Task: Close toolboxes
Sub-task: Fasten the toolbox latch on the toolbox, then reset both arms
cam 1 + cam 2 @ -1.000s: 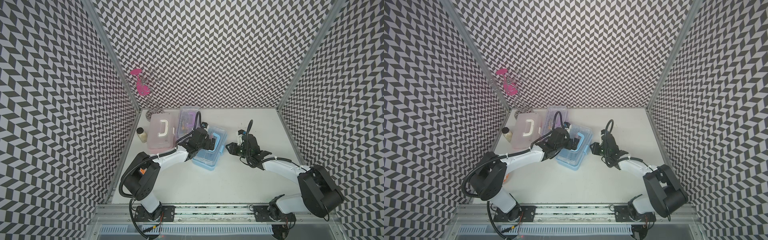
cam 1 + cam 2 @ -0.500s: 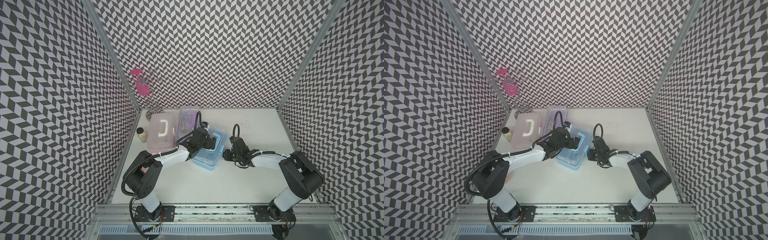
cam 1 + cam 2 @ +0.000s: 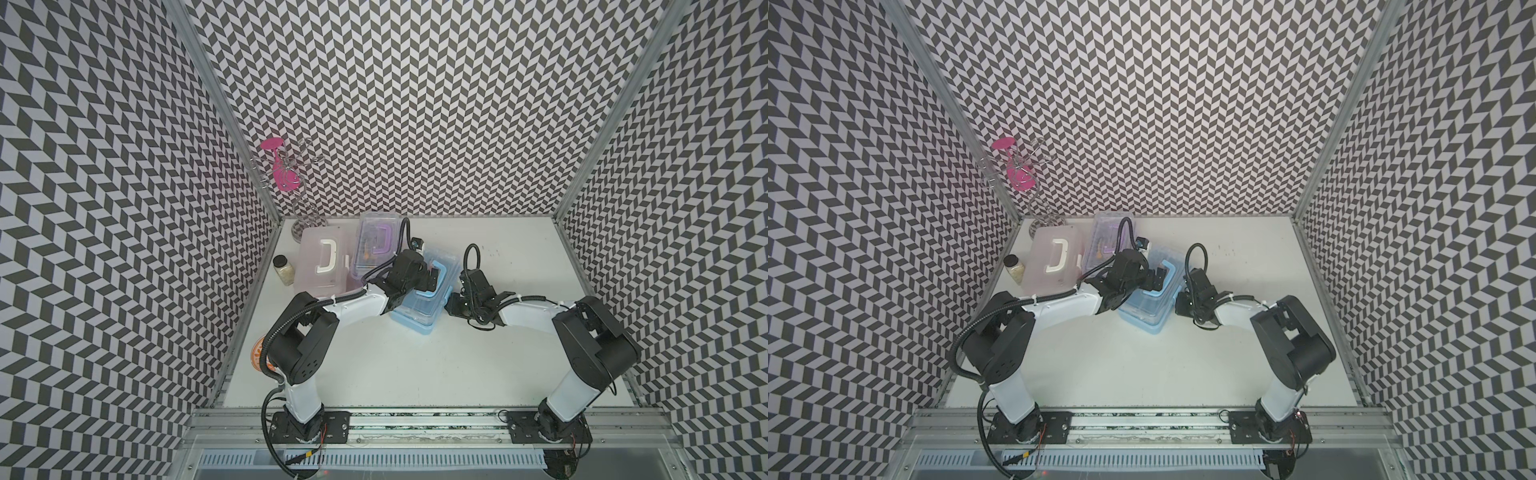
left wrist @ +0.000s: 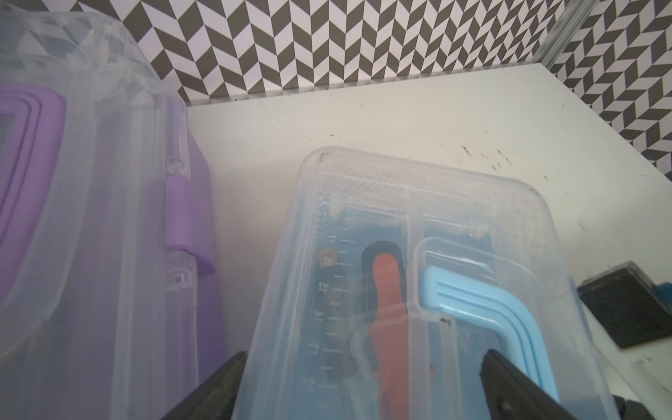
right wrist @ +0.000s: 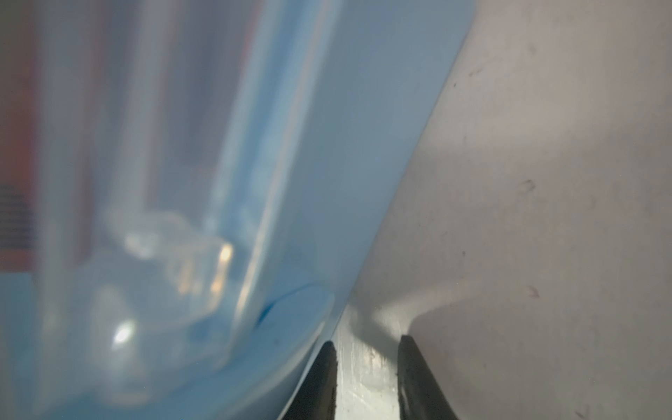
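left jaws wide over blue toolbox (image 4: 400, 203), contents hazy | right jaws narrow, empty, beside its blurred wall

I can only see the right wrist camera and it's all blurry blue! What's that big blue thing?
Observer: That's the blue toolbox, lying slanted on the table with its clear lid down. Your right gripper sits low beside its long side.
Operator: Where's the other arm?
Observer: The left gripper is over that lid, jaws wide open, by the blue handle.
Operator: Any more boxes?
Observer: Two. A pink toolbox and a purple toolbox stand side by side behind it, near the back left corner, lids down.
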Tool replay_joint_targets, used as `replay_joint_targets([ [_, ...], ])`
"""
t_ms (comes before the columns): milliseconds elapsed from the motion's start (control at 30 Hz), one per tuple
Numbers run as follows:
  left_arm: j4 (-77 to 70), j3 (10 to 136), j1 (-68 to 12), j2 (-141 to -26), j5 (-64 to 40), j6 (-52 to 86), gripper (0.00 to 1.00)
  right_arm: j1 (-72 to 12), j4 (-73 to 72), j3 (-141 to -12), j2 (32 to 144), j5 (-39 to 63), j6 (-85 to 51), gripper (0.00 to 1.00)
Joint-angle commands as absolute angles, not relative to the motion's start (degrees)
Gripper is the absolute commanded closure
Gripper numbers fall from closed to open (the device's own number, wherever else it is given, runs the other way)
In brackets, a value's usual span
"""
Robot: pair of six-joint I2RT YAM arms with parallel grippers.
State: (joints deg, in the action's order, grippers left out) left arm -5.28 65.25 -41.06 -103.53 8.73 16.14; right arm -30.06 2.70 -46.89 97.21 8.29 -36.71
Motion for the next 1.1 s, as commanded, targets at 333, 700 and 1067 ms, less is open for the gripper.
replay_joint_targets([
  [333, 2.3, 78.2, -47.3, -114.2, -1.2, 14.9, 0.02, -20.5, -11.2, -48.6, 95.0, 14.8, -34.4, 0.6],
  [700, -2.1, 75.0, -47.4, -101.2, 21.4, 9.3, 0.01, -11.4, -4.7, -43.7, 85.6, 9.6, -28.4, 0.29],
  [1067, -7.7, 50.5, -46.7, -77.6, 44.0, 14.2, 0.0, -11.2, -8.1, -35.4, 72.3, -16.0, -18.0, 0.15],
])
